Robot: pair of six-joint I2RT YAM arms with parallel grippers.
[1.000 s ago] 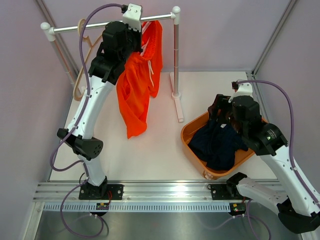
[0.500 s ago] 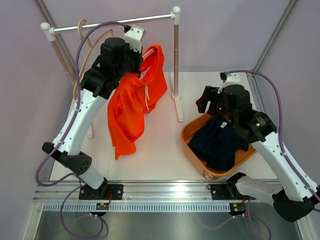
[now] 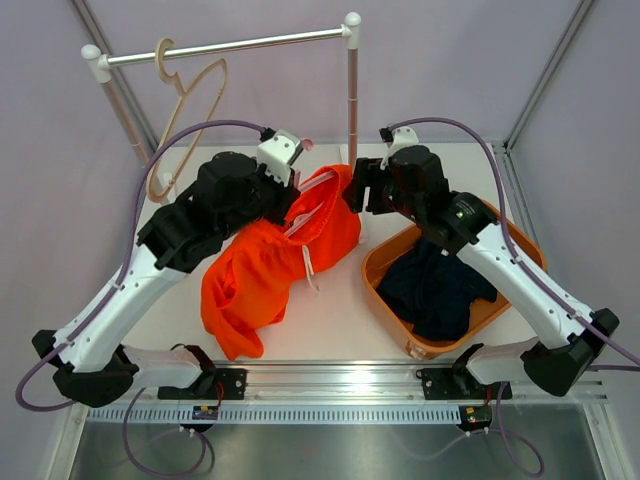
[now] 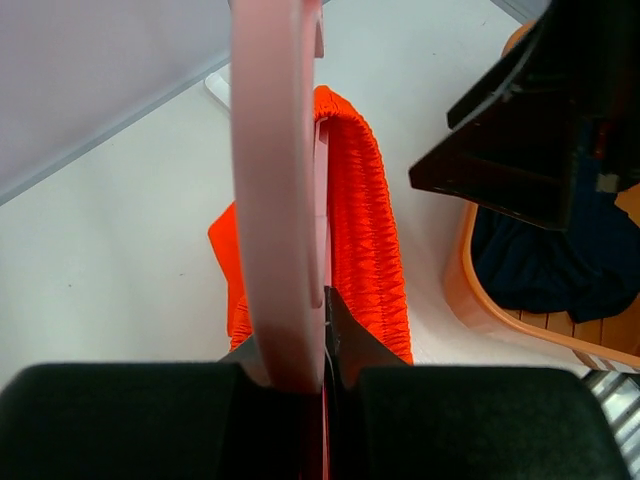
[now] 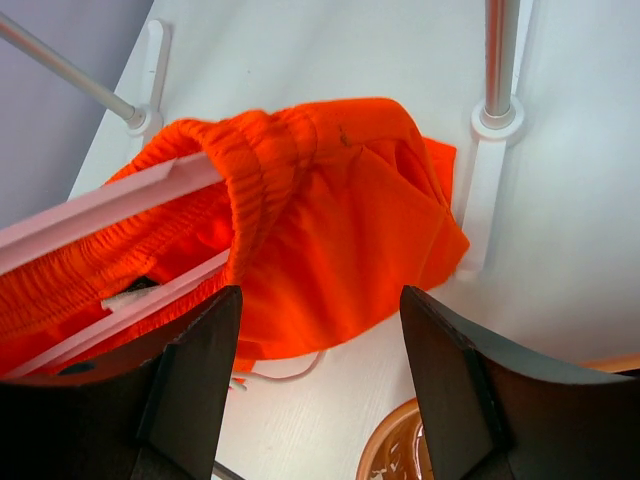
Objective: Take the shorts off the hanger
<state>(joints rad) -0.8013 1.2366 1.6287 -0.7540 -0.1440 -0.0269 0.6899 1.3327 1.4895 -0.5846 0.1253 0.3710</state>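
Swung the right claw (image 5: 320, 295) off the basket (image 3: 383, 295) (navy shorts (image 3: 435, 290) already lying in it) in the last second, spread wide, grasping nothing. Lowered the orange shorts (image 3: 265, 275) away from the rail, with the left claw (image 4: 300, 345) clenched on their pink hanger (image 4: 275, 150). Puts both claws at the waistband (image 5: 250, 170), so likely ready for pulling off. Shows, from both wrists, the waistband looped over the hanger bars. Leaves one bare wooden hanger (image 3: 190, 85) on the rail (image 3: 250, 42), farthest back.
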